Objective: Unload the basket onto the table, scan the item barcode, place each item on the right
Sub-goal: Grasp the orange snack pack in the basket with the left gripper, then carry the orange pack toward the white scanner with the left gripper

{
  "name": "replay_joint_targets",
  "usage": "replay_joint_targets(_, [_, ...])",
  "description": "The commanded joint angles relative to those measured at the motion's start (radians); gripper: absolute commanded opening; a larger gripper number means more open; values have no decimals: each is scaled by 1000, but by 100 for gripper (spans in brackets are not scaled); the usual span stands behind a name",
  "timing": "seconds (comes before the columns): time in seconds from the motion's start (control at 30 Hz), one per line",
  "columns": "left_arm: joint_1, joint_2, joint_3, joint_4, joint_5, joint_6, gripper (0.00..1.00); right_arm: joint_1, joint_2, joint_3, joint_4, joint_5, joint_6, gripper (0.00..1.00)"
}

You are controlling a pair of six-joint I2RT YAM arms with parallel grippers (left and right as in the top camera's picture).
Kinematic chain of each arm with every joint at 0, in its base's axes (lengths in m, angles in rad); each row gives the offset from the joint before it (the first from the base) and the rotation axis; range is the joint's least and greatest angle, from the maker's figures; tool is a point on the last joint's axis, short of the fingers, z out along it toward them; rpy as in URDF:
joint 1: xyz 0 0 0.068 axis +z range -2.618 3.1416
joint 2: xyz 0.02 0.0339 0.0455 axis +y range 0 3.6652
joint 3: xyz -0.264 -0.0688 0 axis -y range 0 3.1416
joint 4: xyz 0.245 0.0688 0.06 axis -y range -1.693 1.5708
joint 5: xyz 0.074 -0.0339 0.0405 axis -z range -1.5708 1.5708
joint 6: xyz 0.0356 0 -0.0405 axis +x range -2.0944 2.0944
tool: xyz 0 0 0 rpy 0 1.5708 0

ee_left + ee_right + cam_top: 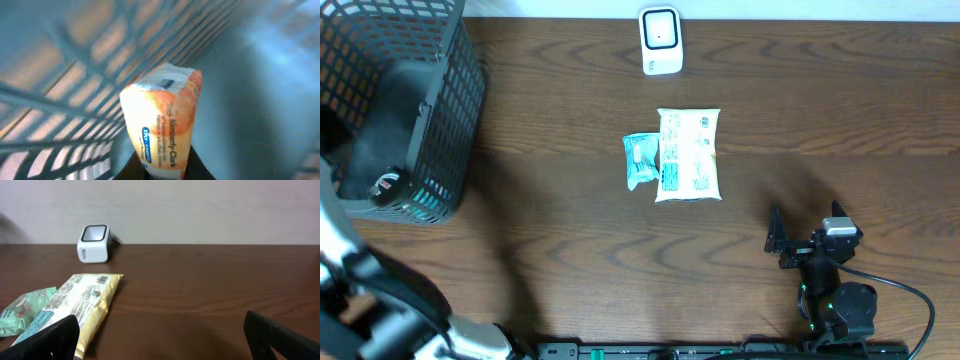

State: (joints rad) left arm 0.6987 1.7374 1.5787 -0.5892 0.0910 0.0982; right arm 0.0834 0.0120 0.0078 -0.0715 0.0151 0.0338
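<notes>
The left gripper (pixel 162 172) is clenched on an orange-and-white Kimberly-Clark pack (pixel 160 115), its dark fingers (pixel 200 172) showing on either side of the pack's lower end. The pack stands roughly upright in the grasp, printed face toward the wrist camera. Around it are the mesh wall and the smooth inner side of the black basket (pixel 60 75), so the held item is inside the basket (pixel 450 90) at the table's far left corner, where the left arm reaches in from above.

The right gripper (pixel 165 342) hovers low over the near right part of the wooden table (pixel 570 220), jaws spread wide and holding nothing.

Ahead of it, near the table's middle, a yellow-and-white packet (pixel 689 155) lies flat with its printed label up, and a smaller teal packet (pixel 640 160) touches its left edge. Beyond them, at the far edge, stands the white barcode scanner (pixel 660 41), well apart from the basket and from both packets.
</notes>
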Motion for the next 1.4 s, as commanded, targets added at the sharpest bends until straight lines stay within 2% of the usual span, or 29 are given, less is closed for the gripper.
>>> replay_joint_targets(0.0, [0,-132,4,61,317,-177,7,-3,-6,-2,-3,1,10,99])
replay_joint_targets(0.23, [-5,-313,4,146,563,-658,8,-3,-6,-2,-3,1,10,99])
replay_joint_targets(0.27, [-11,-331,3,143,594,-697,7,-3,-6,-2,-3,1,10,99])
replay_joint_targets(0.37, [-53,-370,3,107,708,-705,8,-3,-6,-2,-3,1,10,99])
replay_joint_targets(0.47, [-133,-384,3,34,805,-678,8,-3,-6,-2,-3,1,10,99])
replay_joint_targets(0.57, [-237,-381,-2,-47,871,-579,8,-3,-6,-2,-3,1,10,99])
replay_joint_targets(0.83, [-557,-323,-7,-304,857,-188,8,-3,-6,-2,-3,1,10,99])
replay_joint_targets(1.03, [-715,-231,-7,-418,699,-97,8,-3,-6,-2,-3,1,10,99])
replay_joint_targets(1.1, [-745,-190,-7,-463,767,-91,8,-3,-6,-2,-3,1,10,99])
replay_joint_targets(1.17, [-773,-135,-8,-509,949,-91,8,-3,-6,-2,-3,1,10,99])
replay_joint_targets(1.37, [-801,-14,-8,-555,1284,-100,8,-3,-6,-2,-3,1,10,99])
